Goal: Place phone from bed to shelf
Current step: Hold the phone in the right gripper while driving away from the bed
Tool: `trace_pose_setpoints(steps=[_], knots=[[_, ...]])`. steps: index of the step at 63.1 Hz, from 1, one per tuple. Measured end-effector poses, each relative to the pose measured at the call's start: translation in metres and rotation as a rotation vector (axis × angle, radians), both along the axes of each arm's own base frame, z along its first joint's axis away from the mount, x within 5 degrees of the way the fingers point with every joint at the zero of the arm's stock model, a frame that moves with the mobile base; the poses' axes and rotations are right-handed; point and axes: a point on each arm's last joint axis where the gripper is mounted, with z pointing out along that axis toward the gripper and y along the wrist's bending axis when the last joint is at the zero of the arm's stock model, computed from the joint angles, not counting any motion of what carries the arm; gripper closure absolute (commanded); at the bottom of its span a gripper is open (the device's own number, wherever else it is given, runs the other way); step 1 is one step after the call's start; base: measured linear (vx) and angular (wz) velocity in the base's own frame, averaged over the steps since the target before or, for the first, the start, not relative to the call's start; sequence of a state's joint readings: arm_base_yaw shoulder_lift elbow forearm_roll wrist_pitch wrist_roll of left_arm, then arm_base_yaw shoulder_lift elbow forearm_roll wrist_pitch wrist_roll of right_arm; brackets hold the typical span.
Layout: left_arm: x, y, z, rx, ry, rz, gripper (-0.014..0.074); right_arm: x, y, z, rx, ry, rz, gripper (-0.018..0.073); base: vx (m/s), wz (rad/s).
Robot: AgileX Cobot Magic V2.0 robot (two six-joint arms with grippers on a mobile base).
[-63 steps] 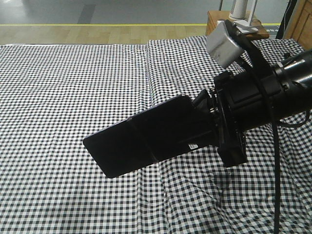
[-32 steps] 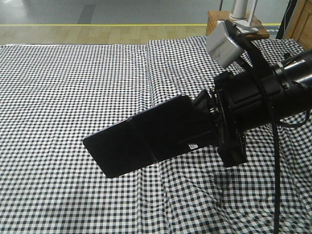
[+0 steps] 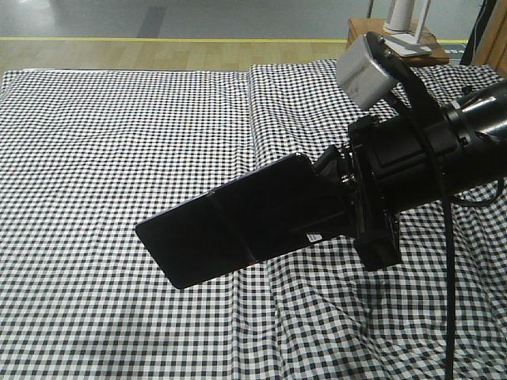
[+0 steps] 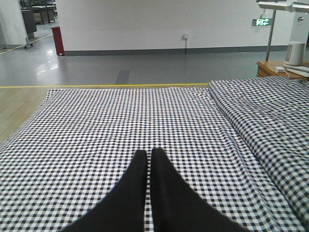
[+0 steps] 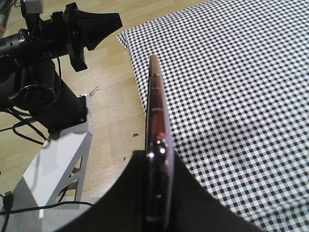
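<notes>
The phone (image 3: 186, 241), thin and glossy black, hangs tilted in the air above the bed (image 3: 103, 134), with my right gripper (image 3: 242, 229) shut on its right half. In the right wrist view the phone (image 5: 154, 96) stands edge-on, its rose-gold rim showing, clamped between the two black fingers of the right gripper (image 5: 157, 157); the checked bed (image 5: 241, 72) lies below to the right. My left gripper (image 4: 147, 155) hovers over the bed (image 4: 145, 111), shut with nothing in it, and the left gripper (image 5: 104, 21) also shows on its arm. The shelf is out of view.
A reddish-brown nightstand (image 3: 376, 32) with a white lamp base stands beyond the bed's far right corner, and the nightstand (image 4: 277, 67) shows again. Wooden floor (image 5: 111, 96), the robot's white base frame (image 5: 53, 164) and cables lie left of the bed's edge.
The bed's seam and the nightstand have slid slightly right in the front view. The right arm and the phone keep the same place in the frame, grip unchanged.
</notes>
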State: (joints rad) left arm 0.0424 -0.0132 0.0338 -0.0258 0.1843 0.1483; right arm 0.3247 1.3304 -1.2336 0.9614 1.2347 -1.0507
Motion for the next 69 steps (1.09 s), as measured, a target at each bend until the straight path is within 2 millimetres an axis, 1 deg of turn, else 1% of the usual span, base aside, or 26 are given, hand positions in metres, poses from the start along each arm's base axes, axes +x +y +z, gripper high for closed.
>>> trace_pose_setpoints(steps=[34,69], knots=[[0.0000,0.0000,0.0000,0.000,0.000,0.000,0.0595,0.0000,0.0000,0.0000,0.000,0.000,0.000,0.0561,-0.06,0.23],[0.0000,0.0000,0.0000,0.000,0.000,0.000,0.0595,0.0000,0.0000,0.0000,0.000,0.000,0.000,0.0561,-0.10,0.39]])
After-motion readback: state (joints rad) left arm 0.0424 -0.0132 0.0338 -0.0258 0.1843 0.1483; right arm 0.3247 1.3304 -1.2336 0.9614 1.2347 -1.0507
